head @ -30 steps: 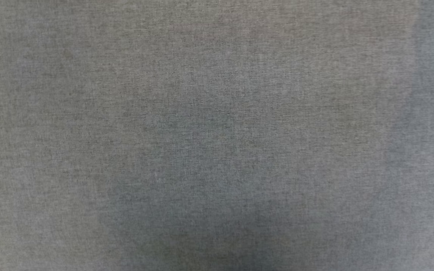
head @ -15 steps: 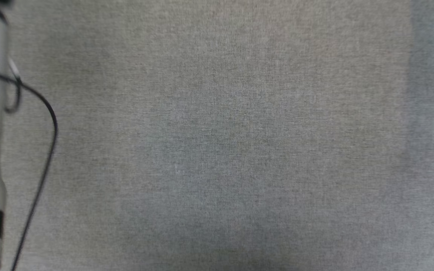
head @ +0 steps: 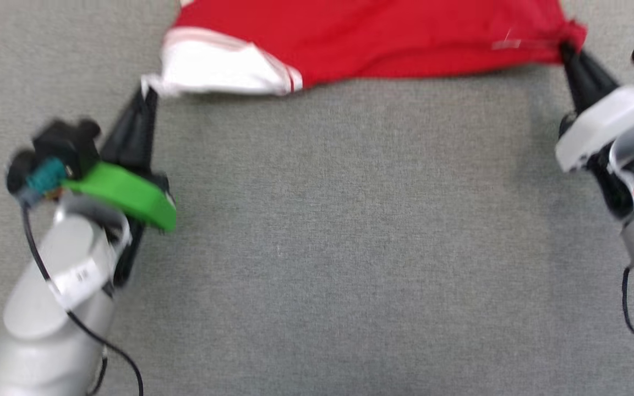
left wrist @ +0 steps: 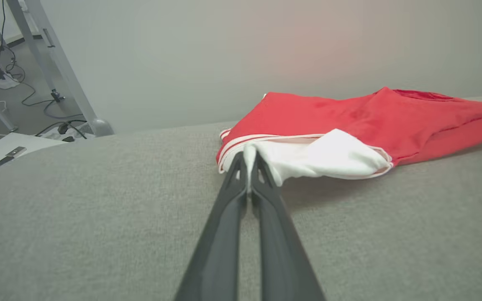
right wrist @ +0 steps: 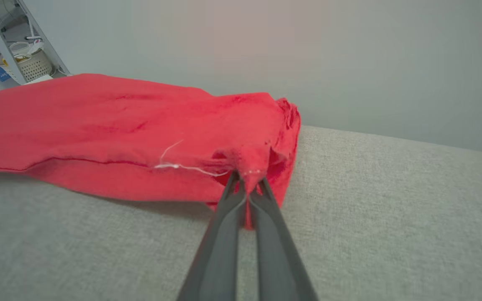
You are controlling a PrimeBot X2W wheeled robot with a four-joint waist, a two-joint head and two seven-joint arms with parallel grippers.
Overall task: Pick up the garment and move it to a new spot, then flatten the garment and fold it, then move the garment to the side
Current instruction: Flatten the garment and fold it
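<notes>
Left tool is pinching the tip of the white sleeve of the garment. Its 2 dark fingers are pressing together with nothing but cloth between them. In the left wrist view, a small fold of white fabric is sitting right at the fingertips, and red-and-white striped trim is running along the sleeve seam just behind it.

At the opposite end, the right tool is clamping just as tightly on a bunched red corner. In the right wrist view a red tuft is poking down between its 2 fingers, and a loose white thread is trailing across the fabric just beside the grip.

The garment is lying across the far part of the grey fabric-covered surface, stretching sideways between the 2 tools. The sleeve is toward the robot's left and the red body is running off to the right. The head view is cutting off its upper part. A shadow is showing on the surface under its near edge.

A green part is sitting on the left wrist behind the fingers, and a black cable is looping down along the pale forearm. A plain pale wall is rising beyond the far edge of the surface.
</notes>
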